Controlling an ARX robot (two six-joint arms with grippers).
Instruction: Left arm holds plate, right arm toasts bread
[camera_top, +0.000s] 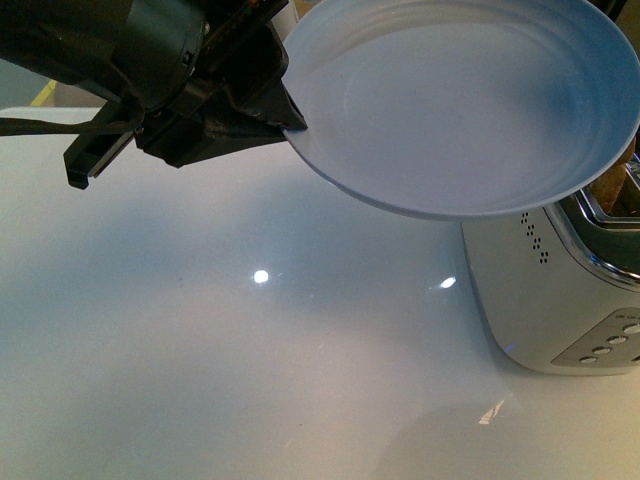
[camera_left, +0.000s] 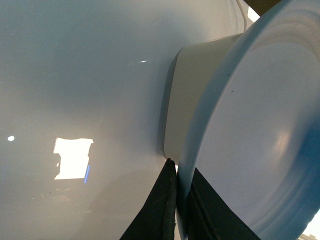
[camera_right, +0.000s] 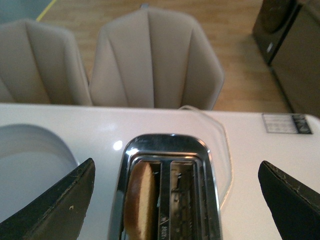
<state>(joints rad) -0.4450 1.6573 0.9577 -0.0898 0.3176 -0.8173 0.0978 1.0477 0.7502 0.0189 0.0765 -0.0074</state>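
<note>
The pale blue-white plate (camera_top: 460, 100) hangs tilted above the table beside the toaster (camera_top: 560, 290). My left gripper (camera_top: 285, 125) is shut on the plate's left rim, and the left wrist view shows the rim (camera_left: 182, 190) pinched between both black fingers (camera_left: 162, 205). The bread (camera_right: 140, 200), a brown slice, stands in one slot of the silver toaster (camera_right: 167, 190); the other slot is empty. Directly above the toaster my right gripper (camera_right: 175, 200) is open, its fingers spread wide on either side. The plate's edge (camera_right: 30, 165) shows beside it.
The glossy white table (camera_top: 250, 350) carries the toaster at its right side. A white cable (camera_right: 220, 145) runs from the toaster across the table. Two beige chairs (camera_right: 155, 60) stand beyond the table's far edge, and a dark cabinet (camera_right: 290, 45) is further off.
</note>
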